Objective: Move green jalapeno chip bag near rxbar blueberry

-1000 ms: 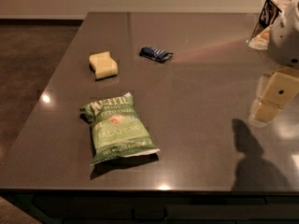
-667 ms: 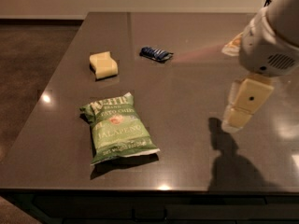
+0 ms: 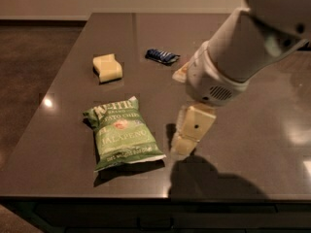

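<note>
Green jalapeno chip bag (image 3: 121, 132) beside jaws

The arm (image 3: 245, 40) was fat, round and pale grey, in the upper right of the frame. Its white wrist (image 3: 211, 79) had little slots. The gripper (image 3: 190, 132), just below the middle, was cream and blocky, with one dark dot.

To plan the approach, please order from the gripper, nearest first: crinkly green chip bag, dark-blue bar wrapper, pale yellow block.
1. Crinkly green chip bag, left of the gripper.
2. Dark-blue bar wrapper, behind, and pale yellow block, far left: too close to call.
</note>
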